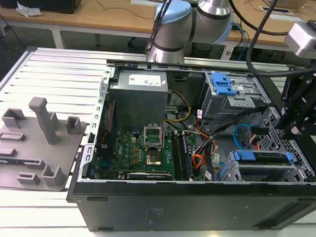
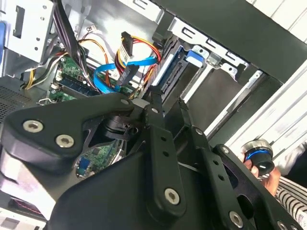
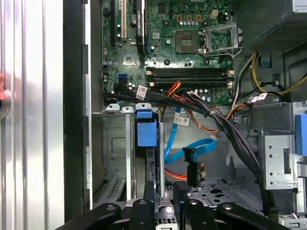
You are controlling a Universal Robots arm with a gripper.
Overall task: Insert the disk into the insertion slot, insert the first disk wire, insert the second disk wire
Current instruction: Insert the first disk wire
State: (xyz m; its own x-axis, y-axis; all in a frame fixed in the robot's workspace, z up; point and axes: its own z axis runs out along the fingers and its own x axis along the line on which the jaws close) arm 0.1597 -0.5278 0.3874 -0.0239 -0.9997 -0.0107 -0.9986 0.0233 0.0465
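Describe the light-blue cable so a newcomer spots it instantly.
Find the open computer case, then the gap between its green motherboard and the grey cage holding the blue-framed disk. In the first wrist view, the light-blue cable loops through that gap. Unlike the red and orange wires and black bundle beside it, it is flat, glossy and pale blue.

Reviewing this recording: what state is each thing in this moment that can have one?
Silver hard drive in bright blue plastic carrier: inside the grey perforated sheet-metal drive bay.
Thin red and orange wire bundle: connector apart from the drive, unplugged.
Flat glossy light-blue cable: looped, free end apart from the drive.
Black computer case: side open.
Tool: above the bay.
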